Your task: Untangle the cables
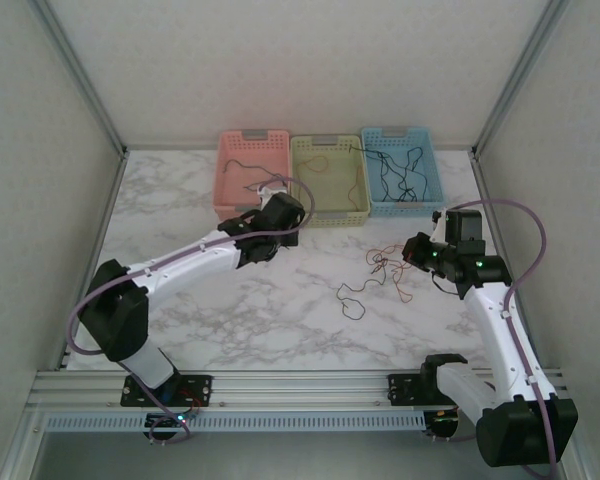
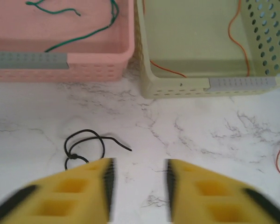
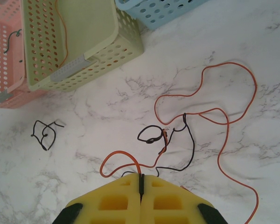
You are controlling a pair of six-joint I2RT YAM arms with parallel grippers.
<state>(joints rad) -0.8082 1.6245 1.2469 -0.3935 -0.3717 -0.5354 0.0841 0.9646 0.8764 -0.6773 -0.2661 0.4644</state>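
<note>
The left pincer (image 2: 139, 186) is partly open, and there is nothing between its yellow fingers (image 2: 84, 196). Ahead of it and off to its left stands the pink basket (image 2: 98, 70). A green cable (image 2: 84, 35) lies inside (it curls along the basket floor). Well below the left finger, a small black cable (image 2: 86, 142) lies in a loop on the marble table (image 2: 191, 140). The finger does not touch it. Ahead of this pincer and to its right is the yellow-green basket (image 2: 177, 88), with a thin orange cable (image 2: 242, 51) inside.

Further right, on the table between the two pincers, lies the tangle (image 1: 385, 268). It sits just in front of the right pincer (image 3: 141, 184).

That pincer is squeezed tight, its two fingers pressed together. A long red-orange cable (image 3: 218, 156) goes in between the tips, so the pincer has hold of it. This cable makes big loops ahead of the pincer and to its right. A black cable (image 3: 192, 147) is twisted around it just ahead of the tips.

Far ahead of the right pincer is the blue basket (image 3: 154, 14). More black cables (image 1: 400, 170) lie in it, all in a heap.
</note>
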